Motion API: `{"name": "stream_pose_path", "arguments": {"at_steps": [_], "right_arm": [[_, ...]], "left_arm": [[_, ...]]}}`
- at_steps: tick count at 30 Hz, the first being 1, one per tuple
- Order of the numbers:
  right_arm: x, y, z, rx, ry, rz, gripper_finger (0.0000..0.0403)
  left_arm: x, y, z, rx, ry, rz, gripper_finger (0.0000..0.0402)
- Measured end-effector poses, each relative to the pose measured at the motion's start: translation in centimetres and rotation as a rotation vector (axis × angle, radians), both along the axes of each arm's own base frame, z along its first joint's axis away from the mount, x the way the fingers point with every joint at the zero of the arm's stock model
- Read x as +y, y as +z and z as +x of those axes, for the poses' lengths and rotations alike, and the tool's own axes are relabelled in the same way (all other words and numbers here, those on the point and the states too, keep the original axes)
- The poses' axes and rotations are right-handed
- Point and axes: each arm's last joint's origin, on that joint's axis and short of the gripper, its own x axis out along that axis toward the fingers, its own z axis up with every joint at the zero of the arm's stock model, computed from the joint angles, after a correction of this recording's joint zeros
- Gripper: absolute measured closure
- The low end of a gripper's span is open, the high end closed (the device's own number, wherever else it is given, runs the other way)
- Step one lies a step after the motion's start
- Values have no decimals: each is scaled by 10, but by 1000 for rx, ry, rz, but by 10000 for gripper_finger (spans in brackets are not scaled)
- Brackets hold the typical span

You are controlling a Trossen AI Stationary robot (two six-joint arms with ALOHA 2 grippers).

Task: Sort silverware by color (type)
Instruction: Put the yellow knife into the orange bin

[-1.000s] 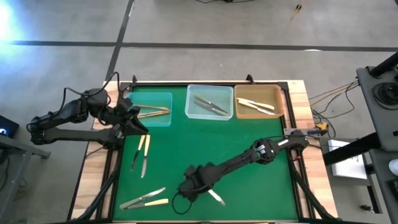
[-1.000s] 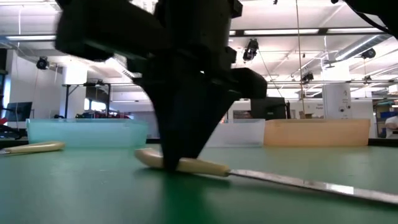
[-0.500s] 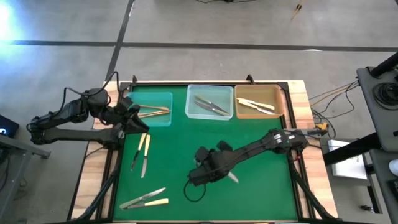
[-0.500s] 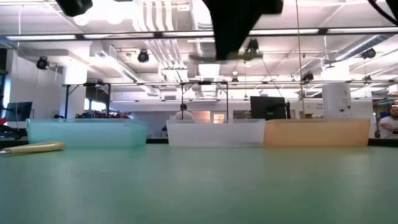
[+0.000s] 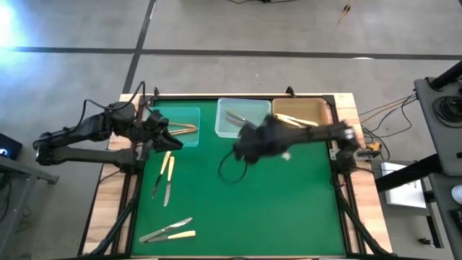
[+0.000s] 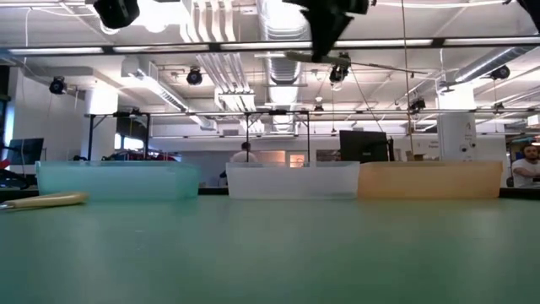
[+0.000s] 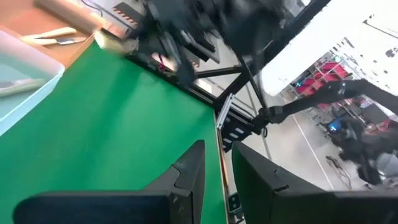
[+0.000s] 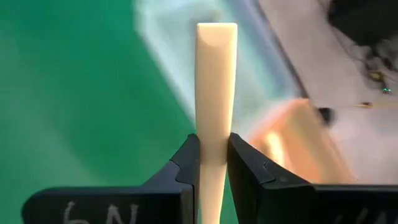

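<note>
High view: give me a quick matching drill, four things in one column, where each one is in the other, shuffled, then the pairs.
Things:
1. right gripper
2. left gripper
3. blue tray
4. tan tray

Places or states:
A. at the table's far right, cream-handled pieces inside
B. shut on the cream-handled knife, raised near the clear tray
C. at the table's far left, golden pieces inside
D. holding nothing, beside the blue tray

Pairs: 1-B, 2-D, 3-C, 4-A
</note>
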Motion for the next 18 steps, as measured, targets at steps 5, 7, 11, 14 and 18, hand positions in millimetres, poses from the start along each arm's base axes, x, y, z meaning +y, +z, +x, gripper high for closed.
{"name": "stream_pose_path", "arguments": {"at_steps": [5,7,11,14,18], "right_arm": [[-64,-2,-52,140,-87,-26,361],[-82,-7,-75,174,-123,-15,361],[-110,-15,-113,53,-112,23,361],[-125,-35,-124,-68,-39,40,361],[-149,-62,-147,-10,-80,-12,361]], "left_arm": [[3,0,12,-17,24,9,338],[5,-1,17,-8,59,17,338],[9,-2,28,-10,133,45,338],[12,-4,39,-19,171,62,338],[15,-2,54,-72,186,69,338]]}}
